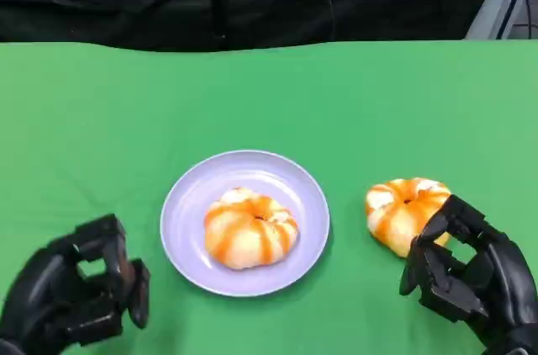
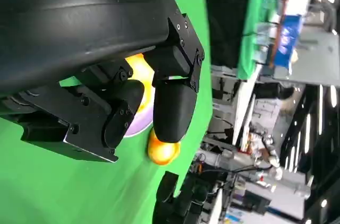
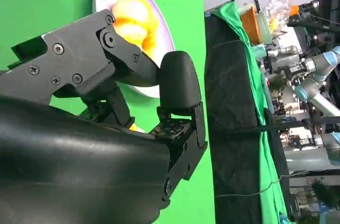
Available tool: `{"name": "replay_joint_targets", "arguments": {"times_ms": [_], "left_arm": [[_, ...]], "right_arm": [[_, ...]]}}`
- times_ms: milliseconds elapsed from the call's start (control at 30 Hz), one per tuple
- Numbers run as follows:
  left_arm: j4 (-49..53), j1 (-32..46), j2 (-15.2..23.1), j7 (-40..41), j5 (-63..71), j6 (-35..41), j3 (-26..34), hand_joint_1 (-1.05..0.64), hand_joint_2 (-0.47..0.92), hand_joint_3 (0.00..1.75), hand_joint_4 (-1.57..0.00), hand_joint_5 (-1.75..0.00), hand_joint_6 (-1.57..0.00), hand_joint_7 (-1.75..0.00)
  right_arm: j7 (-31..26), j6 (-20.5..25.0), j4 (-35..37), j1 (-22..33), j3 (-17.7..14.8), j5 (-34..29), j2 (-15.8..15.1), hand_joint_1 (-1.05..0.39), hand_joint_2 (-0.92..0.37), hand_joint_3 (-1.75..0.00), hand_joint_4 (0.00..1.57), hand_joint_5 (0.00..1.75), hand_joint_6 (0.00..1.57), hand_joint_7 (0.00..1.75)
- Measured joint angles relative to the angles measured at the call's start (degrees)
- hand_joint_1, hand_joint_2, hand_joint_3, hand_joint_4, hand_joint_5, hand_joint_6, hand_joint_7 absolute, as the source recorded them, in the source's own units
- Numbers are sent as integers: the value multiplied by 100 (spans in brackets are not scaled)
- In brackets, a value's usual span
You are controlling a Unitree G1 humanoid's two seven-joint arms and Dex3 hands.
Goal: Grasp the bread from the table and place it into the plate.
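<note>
Head view shows the bread (image 1: 405,210) on the green surface (image 1: 101,111) right of the plate (image 1: 189,203), soft and light, so the right hand (image 1: 466,275), fingers now closed, should cup its sides gently.

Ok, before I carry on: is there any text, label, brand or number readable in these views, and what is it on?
None can be read.
The plate, both breads and the green table carry no print.
Neither robot hand, left or right, shows markings.
The blue item in the left wrist view's background is too blurred to read.
</note>
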Motion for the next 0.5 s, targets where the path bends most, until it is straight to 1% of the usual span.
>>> {"name": "replay_joint_targets", "arguments": {"times_ms": [267,500], "left_arm": [[38,-43,-31,37,94,31,128,7,65,142,-98,-175,-80,-175],[39,-45,-101,38,110,41,134,9,67,139,-97,-175,-79,-175]], "right_arm": [[0,48,-32,18,6,3,0,-13,-63,-105,84,175,61,172],[20,58,-58,33,6,1,-1,-14,-63,-104,84,175,61,172]]}}
